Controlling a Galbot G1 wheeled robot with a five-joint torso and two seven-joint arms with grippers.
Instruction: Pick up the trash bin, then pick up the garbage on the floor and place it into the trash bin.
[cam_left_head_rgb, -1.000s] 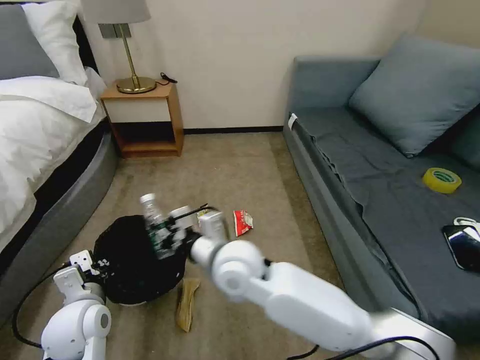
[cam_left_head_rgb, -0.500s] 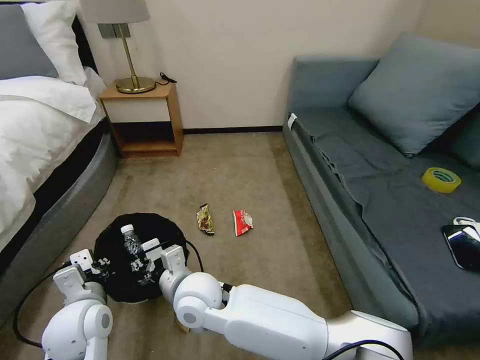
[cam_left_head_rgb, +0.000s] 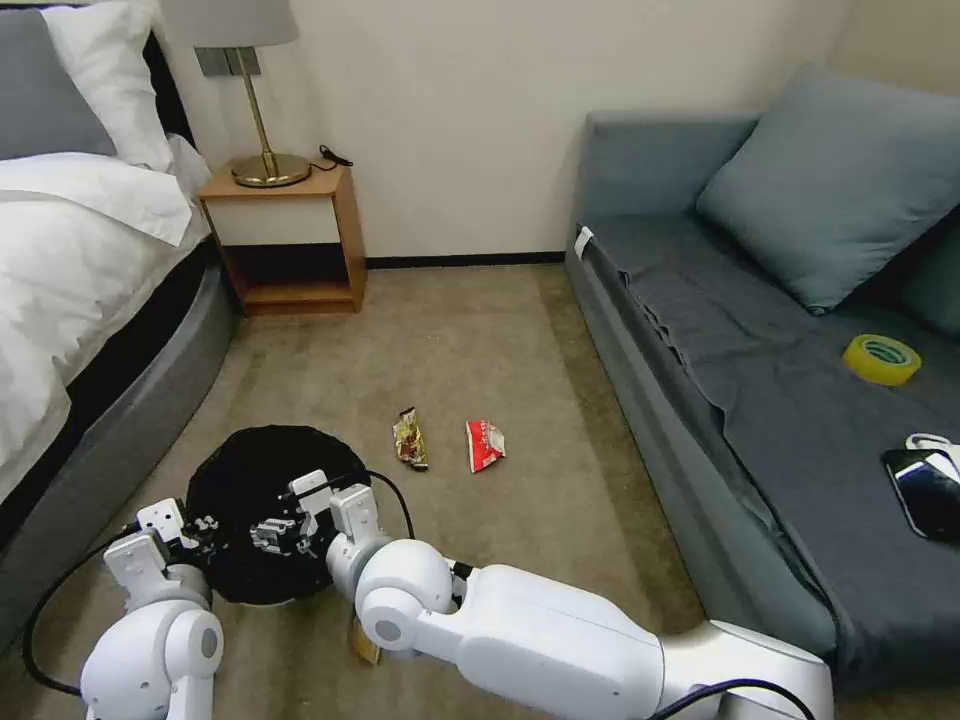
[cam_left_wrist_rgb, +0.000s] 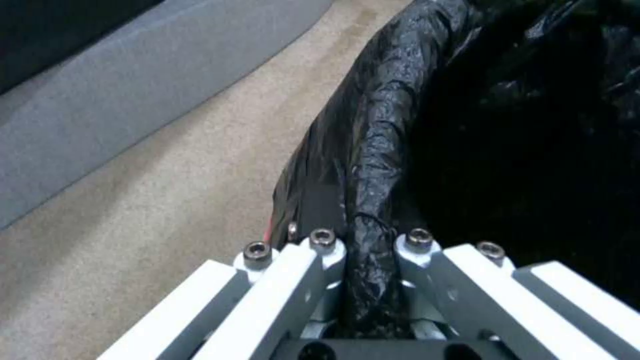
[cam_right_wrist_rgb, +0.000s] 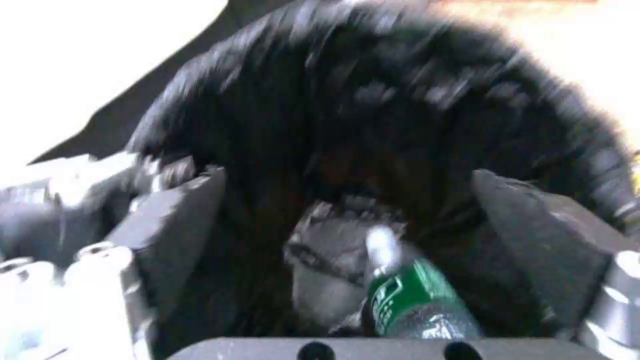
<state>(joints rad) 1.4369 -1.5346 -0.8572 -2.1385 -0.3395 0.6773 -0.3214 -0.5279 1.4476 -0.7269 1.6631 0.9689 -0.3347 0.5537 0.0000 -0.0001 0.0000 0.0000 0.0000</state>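
No text can be read anywhere. The bottle's green label (cam_right_wrist_rgb: 400, 300) carries white marks, too blurred to make out. The red-white packet (cam_left_head_rgb: 485, 444) and the gold-brown wrapper (cam_left_head_rgb: 410, 438) on the floor bear print too small to tell, as does the yellow tape roll (cam_left_head_rgb: 881, 359) on the sofa.

a brass lamp (cam_left_head_rgb: 262, 120) stood on the wooden nightstand (cam_left_head_rgb: 288, 240) beside the white-sheeted bed (cam_left_head_rgb: 70, 260). on the grey sofa (cam_left_head_rgb: 780, 400) lay a cushion (cam_left_head_rgb: 830, 190), a yellow tape roll (cam_left_head_rgb: 881, 360) and a black phone (cam_left_head_rgb: 925, 490).
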